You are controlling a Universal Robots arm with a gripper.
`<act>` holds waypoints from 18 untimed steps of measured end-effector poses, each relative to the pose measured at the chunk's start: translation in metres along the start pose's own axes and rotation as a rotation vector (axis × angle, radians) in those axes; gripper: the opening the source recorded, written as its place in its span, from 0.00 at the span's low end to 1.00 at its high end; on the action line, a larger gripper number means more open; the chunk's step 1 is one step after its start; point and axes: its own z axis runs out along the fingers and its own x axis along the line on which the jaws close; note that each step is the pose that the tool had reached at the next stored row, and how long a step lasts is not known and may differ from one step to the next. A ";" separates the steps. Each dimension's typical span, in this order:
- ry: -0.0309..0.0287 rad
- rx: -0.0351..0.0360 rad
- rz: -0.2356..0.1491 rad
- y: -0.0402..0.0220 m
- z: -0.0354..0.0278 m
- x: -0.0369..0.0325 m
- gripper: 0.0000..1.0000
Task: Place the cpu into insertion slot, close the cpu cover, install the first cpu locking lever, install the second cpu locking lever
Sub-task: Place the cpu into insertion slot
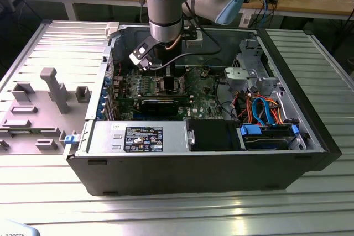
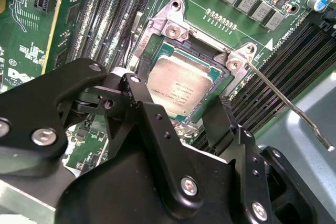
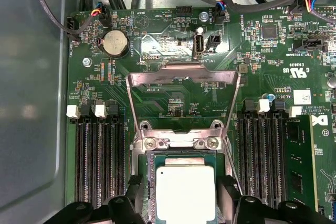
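Note:
The cpu [image 3: 185, 192] lies flat in the insertion slot [image 3: 178, 142], its silver-grey top [image 2: 181, 90] facing up. My gripper [image 3: 184, 205] hangs just above it inside the computer case [image 1: 193, 169], open. One black finger [image 3: 134, 195] stands at each side of the chip, with a small gap to its edges. The cpu cover [image 3: 184, 75], a thin silvery frame with a large window, is swung up and back from the slot's hinge. A thin metal locking lever [image 2: 286, 100] sticks out from one corner of the slot, unlatched. In the exterior view my gripper [image 1: 168, 78] reaches down onto the green board [image 1: 202, 89].
Black memory slots [image 3: 97, 166] flank the socket on both sides. A long black card [image 1: 160, 103] lies across the board in front of it. A drive cage [image 1: 251, 73] and blue cables [image 1: 265, 109] fill the case's right. A grey fixture [image 1: 52, 89] stands on the table left of the case.

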 end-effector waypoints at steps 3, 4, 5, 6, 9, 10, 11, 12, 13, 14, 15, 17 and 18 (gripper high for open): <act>0.0000 0.0000 0.000 0.0000 0.0000 0.0000 0.66; -0.0010 0.0000 0.000 0.0000 -0.0001 -0.0001 0.66; -0.0011 0.0003 0.000 0.0000 -0.0003 -0.0002 0.65; -0.0006 0.0003 0.000 0.0000 -0.0002 -0.0001 0.59; -0.0003 0.0001 0.000 0.0001 0.0000 0.0000 0.59; -0.0003 0.0000 0.000 0.0001 0.0000 0.0000 0.59; -0.0008 0.0002 0.000 0.0000 -0.0001 -0.0001 0.59; -0.0003 0.0000 0.000 0.0002 0.0000 0.0000 0.57; -0.0003 0.0000 0.000 0.0003 0.0000 0.0000 0.57; -0.0003 0.0000 0.000 0.0003 0.0000 0.0000 0.57; -0.0003 0.0000 0.000 0.0004 0.0000 0.0000 0.57; -0.0004 0.0000 0.000 0.0004 0.0000 0.0000 0.57; 0.0003 0.0000 0.000 0.0004 0.0001 0.0001 0.57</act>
